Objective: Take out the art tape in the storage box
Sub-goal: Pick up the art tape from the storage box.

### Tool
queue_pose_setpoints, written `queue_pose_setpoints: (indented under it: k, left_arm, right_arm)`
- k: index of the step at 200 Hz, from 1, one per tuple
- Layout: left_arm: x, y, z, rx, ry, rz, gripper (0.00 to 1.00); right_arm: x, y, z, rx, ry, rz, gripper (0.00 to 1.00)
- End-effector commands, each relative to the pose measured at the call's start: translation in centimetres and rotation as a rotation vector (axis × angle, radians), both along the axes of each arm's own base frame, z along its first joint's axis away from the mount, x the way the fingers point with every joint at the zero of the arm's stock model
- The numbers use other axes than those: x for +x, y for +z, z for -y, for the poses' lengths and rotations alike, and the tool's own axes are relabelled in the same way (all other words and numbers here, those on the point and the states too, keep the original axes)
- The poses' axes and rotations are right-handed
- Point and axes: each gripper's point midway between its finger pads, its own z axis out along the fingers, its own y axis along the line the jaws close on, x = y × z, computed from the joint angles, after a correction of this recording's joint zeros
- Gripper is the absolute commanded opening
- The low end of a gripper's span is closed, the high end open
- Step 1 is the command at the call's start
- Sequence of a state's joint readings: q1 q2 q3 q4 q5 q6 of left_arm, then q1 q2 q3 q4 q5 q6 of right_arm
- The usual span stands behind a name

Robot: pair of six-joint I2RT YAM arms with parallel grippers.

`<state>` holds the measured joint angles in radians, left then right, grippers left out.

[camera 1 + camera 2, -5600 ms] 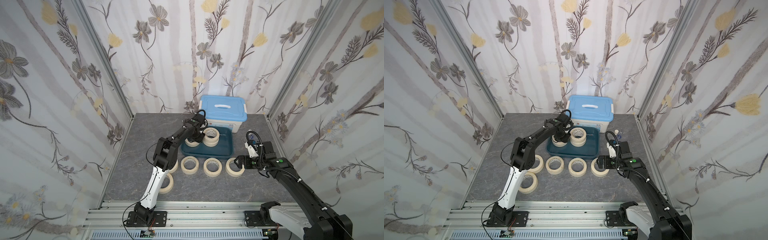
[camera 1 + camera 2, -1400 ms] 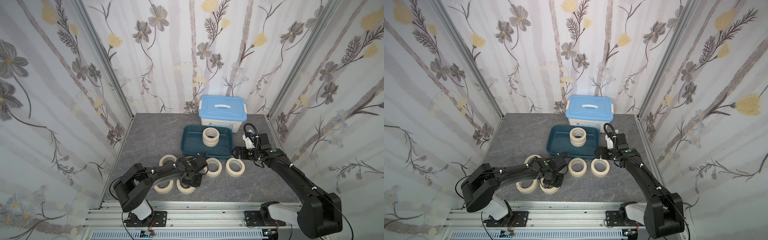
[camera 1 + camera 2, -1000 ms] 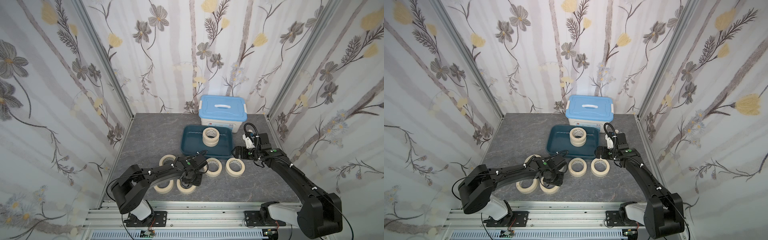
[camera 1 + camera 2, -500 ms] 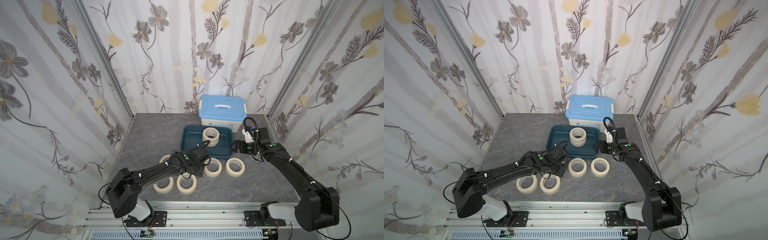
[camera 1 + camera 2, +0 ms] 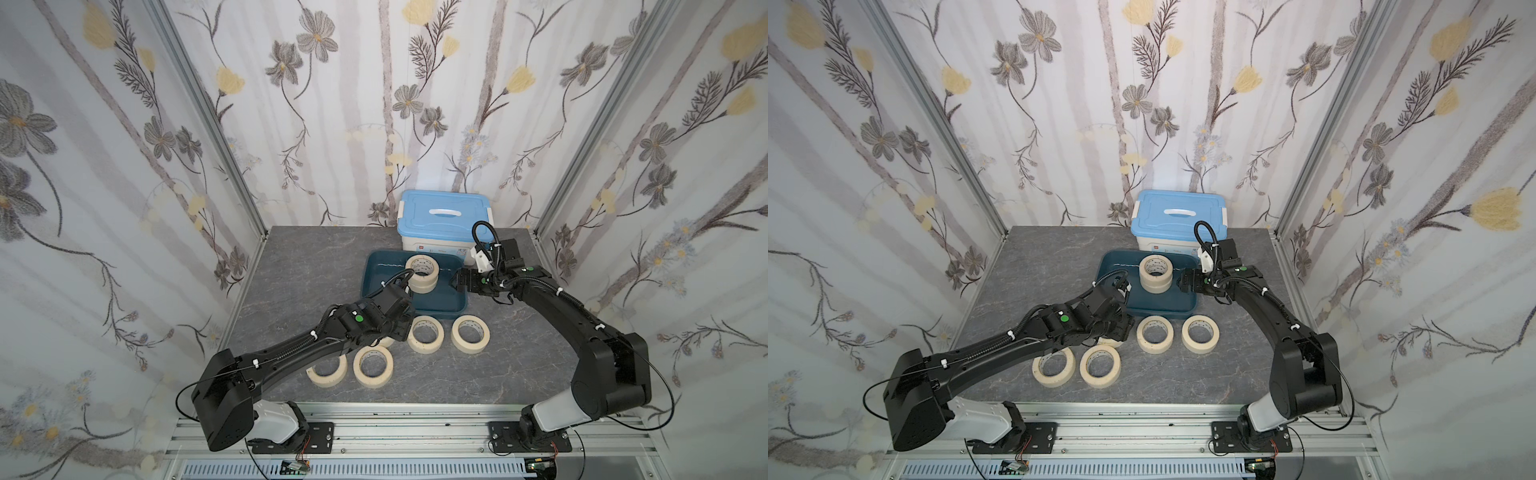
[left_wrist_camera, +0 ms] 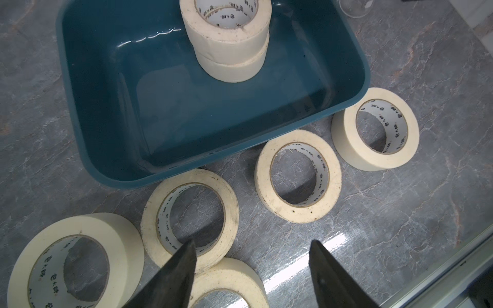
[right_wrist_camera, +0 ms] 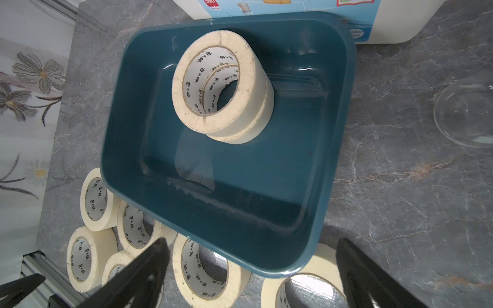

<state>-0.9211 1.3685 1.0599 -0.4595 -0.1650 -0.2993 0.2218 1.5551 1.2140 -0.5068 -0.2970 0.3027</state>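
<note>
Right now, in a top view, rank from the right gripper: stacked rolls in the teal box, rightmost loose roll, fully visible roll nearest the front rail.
From the right gripper:
1. stacked rolls, inside the teal box
2. rightmost loose roll, before the box
3. front roll, nearest the rail

The left arm [image 5: 291,357] and right arm [image 5: 557,307] are matte black and boxy at the shoulder. Each rises from a white base housing [image 5: 278,424] on a black screwed plate [image 5: 291,442]. A ribbed black cable [image 5: 291,352] runs along the forearm under white clips [image 5: 257,363]. A green dot [image 5: 357,318] marks the left wrist. A white bracket [image 5: 481,259] and a looped black cable [image 5: 475,237] top the right wrist. The left tool [image 6: 252,242] and right tool [image 7: 252,241] have plain black wedge fingers [image 6: 173,274].
</note>
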Motion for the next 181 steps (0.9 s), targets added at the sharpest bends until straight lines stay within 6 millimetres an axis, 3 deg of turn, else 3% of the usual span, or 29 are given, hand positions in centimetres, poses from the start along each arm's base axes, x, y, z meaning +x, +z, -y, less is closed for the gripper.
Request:
queue_pose_setpoints:
  k: [1,28,41,47,103,131,181]
  left_arm:
    - [1.1,2.3,0.5,-0.072,-0.004,0.11,0.8]
    - [1.3,3.3,-0.4,-0.118,0.028,0.159,0.95]
    - [1.3,2.7,-0.7,-0.109,0.04,0.155,1.0]
    - [1.1,3.5,-1.0,-0.129,0.045,0.171,1.0]
    - [0.9,3.4,-2.2,-0.138,0.079,0.178,1.0]
    - [0.9,3.4,-2.5,-0.134,0.085,0.179,1.0]
    - [1.0,3.5,-3.1,-0.117,0.103,0.19,1.0]
  right_arm:
    - [0.9,-0.5,-0.8,-0.014,0.015,-0.014,0.94]
    - [3.0,-2.1,-1.5,-0.037,0.011,-0.043,0.89]
    - [4.0,-2.7,-1.8,-0.044,0.002,-0.053,0.87]
    - [4.5,-3.0,-1.9,-0.047,-0.002,-0.057,0.86]
    - [8.1,-4.2,-3.4,-0.058,-0.043,-0.065,0.79]
    - [9.8,-4.5,-3.7,-0.07,-0.069,-0.055,0.71]
    - [11.5,-5.7,-4.2,-0.086,-0.079,-0.059,0.62]
